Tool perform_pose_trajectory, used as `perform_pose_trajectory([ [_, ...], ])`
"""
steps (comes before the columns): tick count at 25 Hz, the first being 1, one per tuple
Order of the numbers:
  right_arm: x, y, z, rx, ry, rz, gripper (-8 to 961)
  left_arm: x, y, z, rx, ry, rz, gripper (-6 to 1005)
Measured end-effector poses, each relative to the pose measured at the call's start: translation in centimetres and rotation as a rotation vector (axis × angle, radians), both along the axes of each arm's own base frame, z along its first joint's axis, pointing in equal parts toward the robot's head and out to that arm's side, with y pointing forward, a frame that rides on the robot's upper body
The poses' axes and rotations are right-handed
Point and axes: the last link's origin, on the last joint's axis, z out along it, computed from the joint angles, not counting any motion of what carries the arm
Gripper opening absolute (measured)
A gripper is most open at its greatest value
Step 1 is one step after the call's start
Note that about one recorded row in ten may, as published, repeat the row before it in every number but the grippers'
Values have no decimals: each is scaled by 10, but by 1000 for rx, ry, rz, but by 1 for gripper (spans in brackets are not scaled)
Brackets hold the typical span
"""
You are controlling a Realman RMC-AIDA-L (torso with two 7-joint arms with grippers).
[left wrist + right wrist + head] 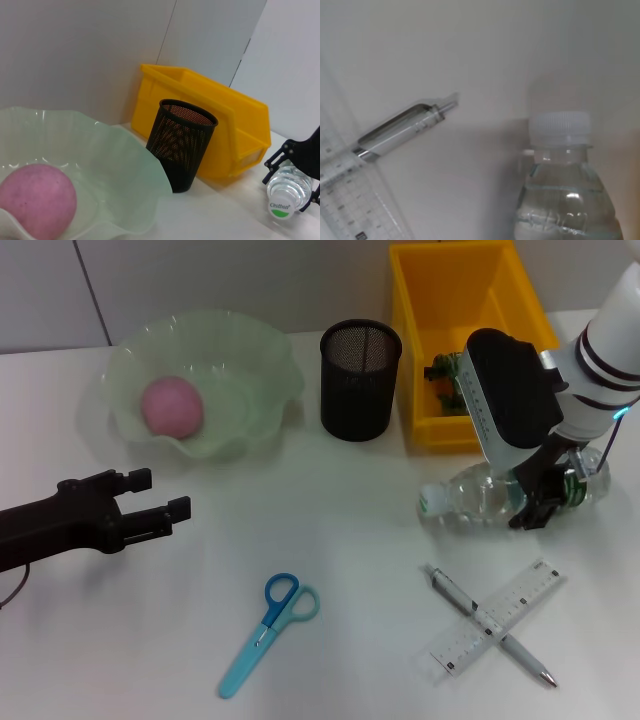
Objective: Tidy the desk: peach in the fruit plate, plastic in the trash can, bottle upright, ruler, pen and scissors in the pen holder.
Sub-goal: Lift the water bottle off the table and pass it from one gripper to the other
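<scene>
White desk surface was seen backed by a pale wall. At the far left, a pink peach lay inside the translucent green fruit plate. Just beside the plate stood the black mesh pen holder, and next to that the yellow trash can, in which a small dark and orange item was partly visible.

The clear bottle lay on its side in front of the trash can, its white cap pointing toward the robot's left. The right gripper was lowered over the bottle's body, its black fingers set on either side of it; whether they were pressed against the plastic could not be told.

Nearer the robot, the pen and the clear ruler lay crossed, touching each other. The blue scissors lay closed, well apart from them, near the desk's middle.

The left gripper hung above the desk in front of the fruit plate, its fingers spread and nothing between them.
</scene>
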Motion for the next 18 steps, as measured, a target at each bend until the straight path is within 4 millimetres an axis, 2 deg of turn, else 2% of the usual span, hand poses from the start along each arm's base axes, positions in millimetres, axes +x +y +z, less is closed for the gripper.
perform_pose_trajectory([
  [9, -18, -1, 4, 1, 68, -3, 761, -1, 1, 2, 4, 2, 1, 789],
  [18, -52, -7, 13, -22, 287, -17, 761, -5, 0, 11, 52, -41, 32, 788],
])
